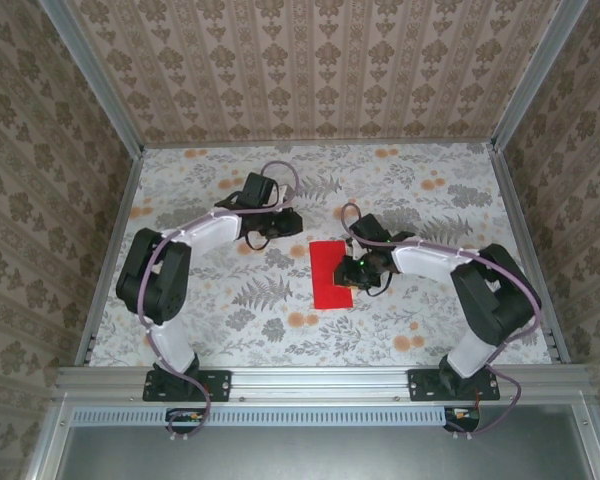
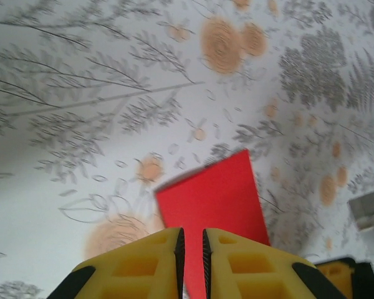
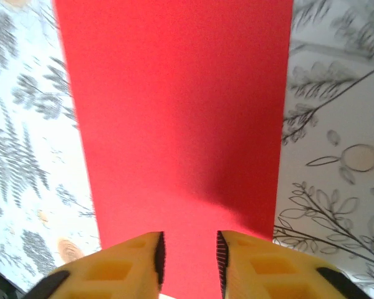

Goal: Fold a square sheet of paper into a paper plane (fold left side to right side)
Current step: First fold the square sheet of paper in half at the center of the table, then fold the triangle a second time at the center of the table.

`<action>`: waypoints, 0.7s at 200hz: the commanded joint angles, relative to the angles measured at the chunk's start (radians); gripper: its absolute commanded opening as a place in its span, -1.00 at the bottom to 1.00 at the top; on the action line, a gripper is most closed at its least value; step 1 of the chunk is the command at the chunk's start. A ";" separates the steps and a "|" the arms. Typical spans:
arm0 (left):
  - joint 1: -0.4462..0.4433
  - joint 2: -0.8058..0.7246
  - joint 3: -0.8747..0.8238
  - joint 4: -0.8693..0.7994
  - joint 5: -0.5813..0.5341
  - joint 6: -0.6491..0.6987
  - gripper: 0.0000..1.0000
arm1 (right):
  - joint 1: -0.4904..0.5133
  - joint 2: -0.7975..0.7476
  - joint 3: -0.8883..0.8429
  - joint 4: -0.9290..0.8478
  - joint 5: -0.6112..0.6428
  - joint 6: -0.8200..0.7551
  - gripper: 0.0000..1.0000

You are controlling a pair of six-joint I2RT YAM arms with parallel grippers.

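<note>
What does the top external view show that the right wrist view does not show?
The top external view alone shows both arms, the left end effector away from the red paper, and the table's metal frame. The right wrist view alone shows, close up, the right end effector with its yellow fingers slightly apart over the paper's near edge. Both show the red paper lying as a narrow rectangle on the floral tablecloth.

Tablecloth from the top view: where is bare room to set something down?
Free: the far strip of tablecloth by the back wall, and the near stretch ahead of the arm bases. Crowded: the middle, where both arms flank the red paper.
</note>
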 commanded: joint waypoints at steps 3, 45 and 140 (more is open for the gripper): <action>-0.053 0.023 -0.040 0.022 0.054 -0.043 -0.64 | -0.029 -0.100 -0.032 0.019 0.075 -0.009 -0.17; -0.107 0.116 -0.006 0.029 0.024 -0.065 -0.64 | -0.083 -0.136 -0.080 0.008 0.014 0.005 0.02; -0.122 0.160 -0.035 0.015 -0.012 -0.064 -0.66 | -0.098 -0.034 -0.096 -0.052 -0.163 0.047 -0.11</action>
